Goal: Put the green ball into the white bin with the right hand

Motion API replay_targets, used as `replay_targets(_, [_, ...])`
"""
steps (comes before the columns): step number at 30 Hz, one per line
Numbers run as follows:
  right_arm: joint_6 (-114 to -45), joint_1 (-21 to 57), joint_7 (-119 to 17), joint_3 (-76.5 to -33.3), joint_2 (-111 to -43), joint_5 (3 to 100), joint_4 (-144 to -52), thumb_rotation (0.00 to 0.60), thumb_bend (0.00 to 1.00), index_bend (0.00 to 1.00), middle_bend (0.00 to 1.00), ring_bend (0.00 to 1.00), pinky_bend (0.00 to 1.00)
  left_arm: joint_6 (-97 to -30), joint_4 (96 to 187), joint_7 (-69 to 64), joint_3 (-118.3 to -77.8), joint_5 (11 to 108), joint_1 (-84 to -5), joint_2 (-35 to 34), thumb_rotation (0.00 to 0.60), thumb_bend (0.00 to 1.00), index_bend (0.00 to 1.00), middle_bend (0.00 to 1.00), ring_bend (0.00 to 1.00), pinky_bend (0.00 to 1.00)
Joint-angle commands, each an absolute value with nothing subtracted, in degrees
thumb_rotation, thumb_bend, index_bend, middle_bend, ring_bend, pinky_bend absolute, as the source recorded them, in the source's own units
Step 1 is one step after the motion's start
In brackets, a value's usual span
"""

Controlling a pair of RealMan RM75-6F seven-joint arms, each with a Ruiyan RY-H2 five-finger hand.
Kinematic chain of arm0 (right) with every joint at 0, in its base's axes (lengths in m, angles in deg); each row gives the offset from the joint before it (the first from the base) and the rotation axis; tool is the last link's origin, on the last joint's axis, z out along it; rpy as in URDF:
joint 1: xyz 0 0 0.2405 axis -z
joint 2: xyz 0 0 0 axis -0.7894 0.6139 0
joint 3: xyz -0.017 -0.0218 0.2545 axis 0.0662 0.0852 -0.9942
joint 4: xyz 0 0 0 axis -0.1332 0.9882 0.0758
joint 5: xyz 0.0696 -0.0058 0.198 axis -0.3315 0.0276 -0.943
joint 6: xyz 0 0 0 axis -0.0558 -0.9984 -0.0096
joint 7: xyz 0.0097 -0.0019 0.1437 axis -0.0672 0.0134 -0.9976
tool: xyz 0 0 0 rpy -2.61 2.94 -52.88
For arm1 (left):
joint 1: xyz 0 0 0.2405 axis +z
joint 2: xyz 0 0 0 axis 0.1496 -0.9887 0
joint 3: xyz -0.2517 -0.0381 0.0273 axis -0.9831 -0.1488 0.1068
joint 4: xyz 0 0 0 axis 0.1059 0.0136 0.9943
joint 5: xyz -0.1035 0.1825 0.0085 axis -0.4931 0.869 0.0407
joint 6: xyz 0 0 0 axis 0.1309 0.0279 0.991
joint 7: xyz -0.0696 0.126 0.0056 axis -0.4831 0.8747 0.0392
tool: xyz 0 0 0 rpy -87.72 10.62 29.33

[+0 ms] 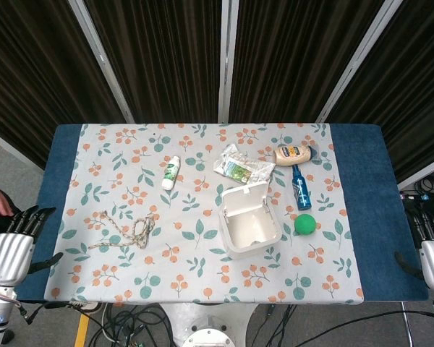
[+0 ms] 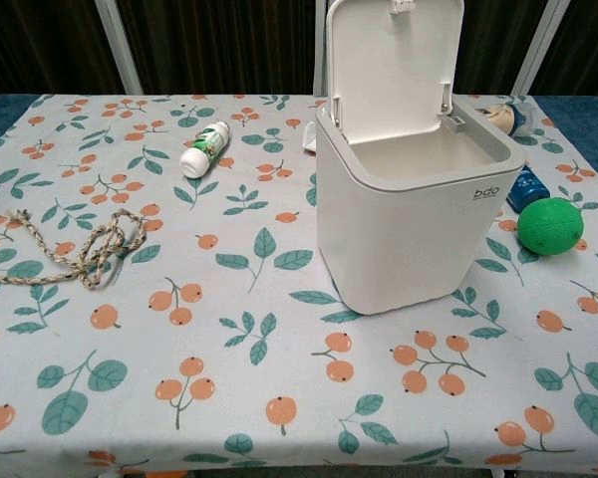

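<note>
The green ball (image 1: 304, 224) (image 2: 550, 226) lies on the flowered cloth just right of the white bin (image 1: 250, 231) (image 2: 419, 229). The bin stands near the table's middle with its lid flipped up and its inside bare. My right hand (image 1: 432, 253) hangs off the table's right edge, well right of the ball, fingers apart and holding nothing. My left hand (image 1: 14, 242) sits off the left edge, fingers spread, also holding nothing. Neither hand shows in the chest view.
A blue bottle (image 1: 300, 188) (image 2: 527, 186) lies just behind the ball. Behind it are a mayonnaise bottle (image 1: 294, 153) and a crumpled wrapper (image 1: 242, 168). A small white bottle (image 1: 171, 173) (image 2: 205, 148) and a braided rope (image 1: 126, 233) (image 2: 75, 249) lie to the left.
</note>
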State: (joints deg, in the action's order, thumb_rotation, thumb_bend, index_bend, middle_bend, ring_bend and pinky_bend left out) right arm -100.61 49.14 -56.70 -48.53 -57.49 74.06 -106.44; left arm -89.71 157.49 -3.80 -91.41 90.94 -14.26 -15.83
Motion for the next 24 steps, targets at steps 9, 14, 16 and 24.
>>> replay_targets(9, [-99.3, 48.52, -55.43, -48.29, -57.73, 74.01, -107.02, 0.6, 0.19, 0.0, 0.0, 0.0, 0.08, -89.2, 156.46, -4.7, -91.11, 90.58, -14.18, -15.44, 0.6, 0.03, 0.14, 0.17, 0.1, 0.17])
replay_targets(14, [-98.03, 47.72, -53.92, -47.74, -57.69, 74.83, -107.66, 0.6, 0.19, 0.0, 0.0, 0.0, 0.08, -89.39, 155.95, -4.78, -90.88, 91.1, -14.15, -15.14, 0.6, 0.03, 0.14, 0.17, 0.1, 0.17])
replay_targets(16, [-97.16, 47.17, -52.95, -47.52, -57.75, 75.15, -107.79, 0.6, 0.19, 0.0, 0.0, 0.0, 0.08, -89.3, 155.59, -4.81, -90.78, 91.03, -14.1, -14.86, 0.6, 0.03, 0.14, 0.17, 0.1, 0.17])
replay_targets(24, [-91.18, 42.5, -45.86, -47.59, -58.8, 76.25, -110.33, 0.6, 0.19, 0.0, 0.0, 0.0, 0.08, -88.53, 154.71, -5.19, -90.75, 90.68, -14.37, -14.09, 0.6, 0.03, 0.14, 0.17, 0.1, 0.17])
